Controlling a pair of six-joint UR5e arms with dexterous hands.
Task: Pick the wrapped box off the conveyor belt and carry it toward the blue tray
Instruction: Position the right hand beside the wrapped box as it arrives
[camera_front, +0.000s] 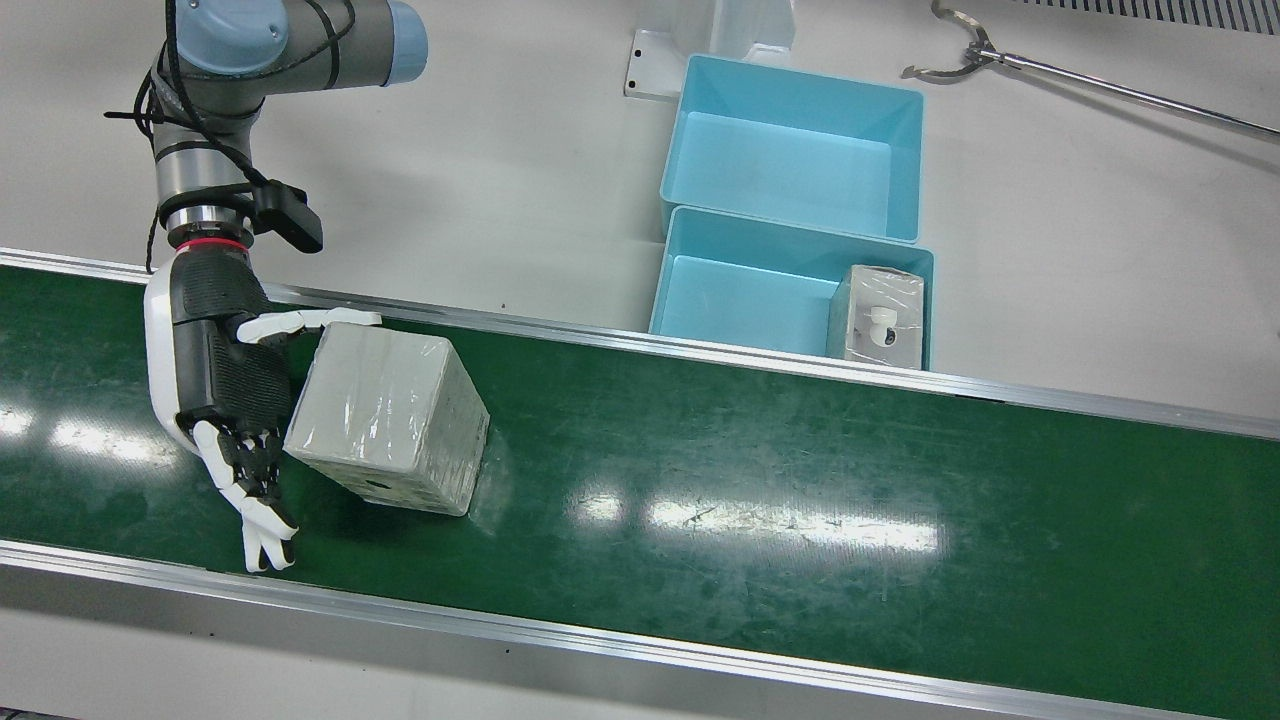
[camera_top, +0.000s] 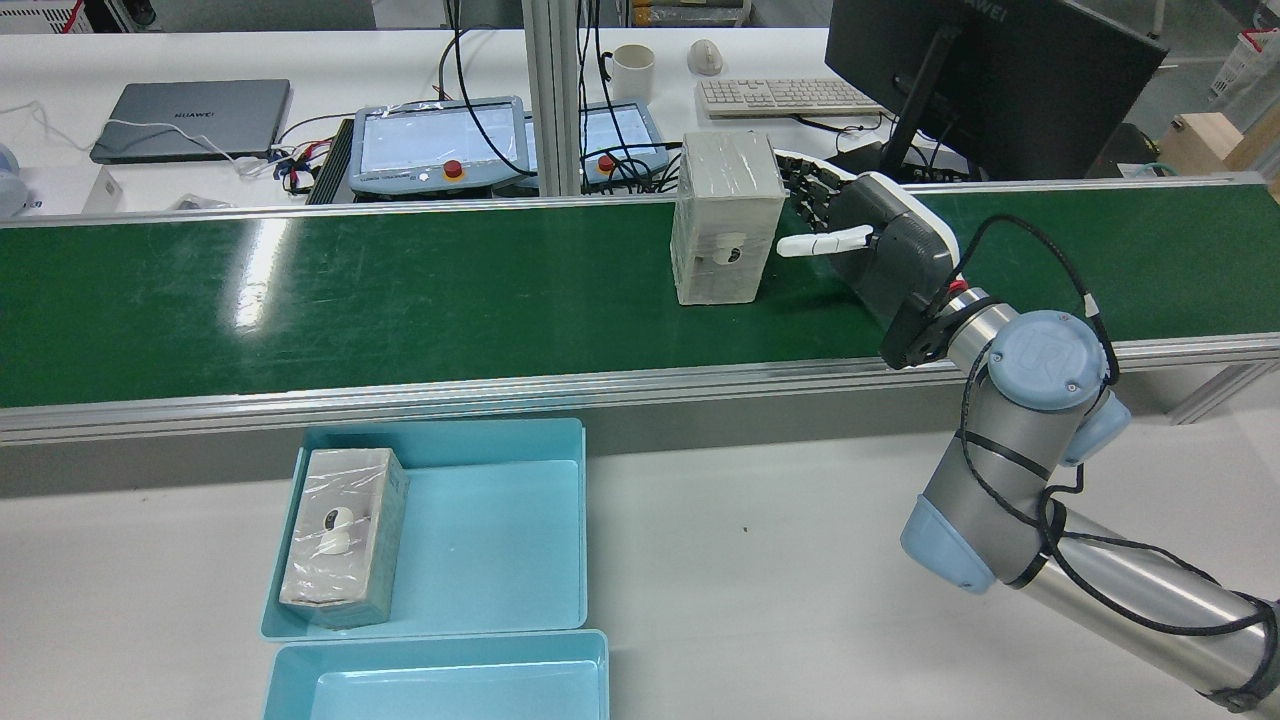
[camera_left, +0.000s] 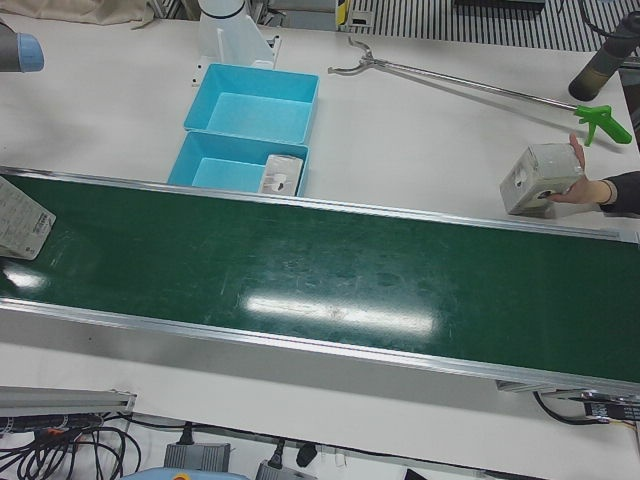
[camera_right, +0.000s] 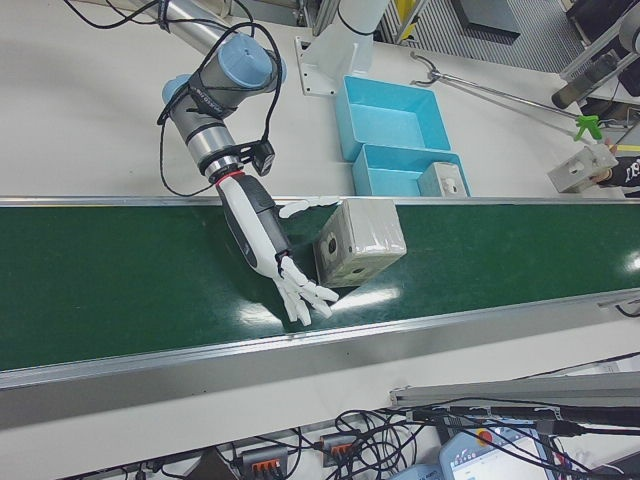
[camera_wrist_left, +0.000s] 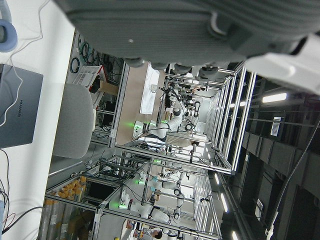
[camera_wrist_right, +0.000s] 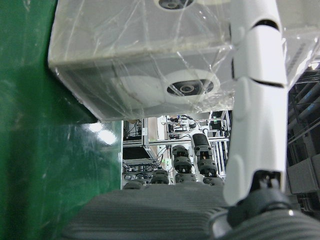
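Wrapped box (camera_front: 388, 416): stands on the green conveyor belt (camera_front: 760, 470) at the left of the front view, turned at an angle, flat on the belt; clear film over grey card.
Right hand (camera_front: 225, 385): just beside the box on its left in the front view, palm facing it. Its fingers (camera_front: 262, 515) are spread apart and stretch past the box toward the lower rail; one white finger (camera_front: 325, 319) lies along the box's upper edge. In the right hand view that finger crosses the box face, not touching it.
Left hand (camera_wrist_left: 200, 30): seen only in its own camera, at the top of the frame; whether its fingers are apart or together cannot be told.
Blue tray (camera_front: 790, 290): on the white surface (camera_front: 1100, 250) above the belt, upper centre of the front view, holding another wrapped box (camera_front: 880, 316) at its right end. A second tray (camera_front: 795, 145) touches it above.
Person's hand (camera_left: 590, 185): at the right edge of the left-front view, holding a further box (camera_left: 538, 180).
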